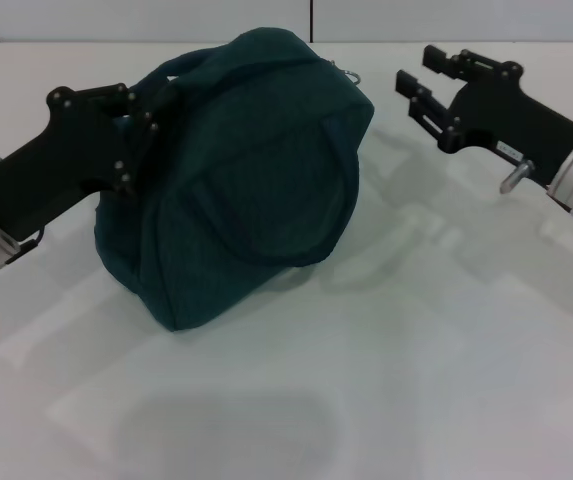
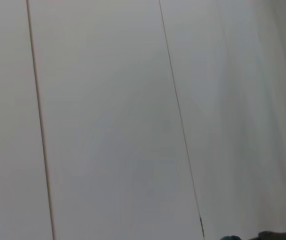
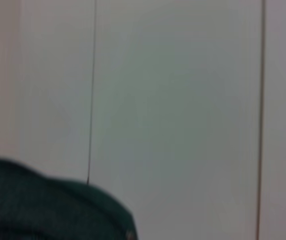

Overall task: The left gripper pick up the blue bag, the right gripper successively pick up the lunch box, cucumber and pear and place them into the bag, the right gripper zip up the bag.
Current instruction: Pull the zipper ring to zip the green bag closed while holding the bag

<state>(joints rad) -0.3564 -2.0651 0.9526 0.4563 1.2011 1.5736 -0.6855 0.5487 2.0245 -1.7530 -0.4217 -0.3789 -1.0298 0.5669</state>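
The blue bag (image 1: 241, 170), dark teal fabric with a looped handle on its side, stands tilted on the white table (image 1: 416, 350) in the head view. My left gripper (image 1: 144, 122) is at the bag's upper left edge, shut on the fabric near the handle. A small metal ring (image 1: 349, 72) shows at the bag's top right. My right gripper (image 1: 421, 75) hovers open to the right of the bag, apart from it. The right wrist view catches the bag's top (image 3: 43, 205). The lunch box, cucumber and pear are out of view.
A pale wall with thin vertical seams (image 3: 92, 90) stands behind the table and fills both wrist views. The bag's shadow falls on the table to its right.
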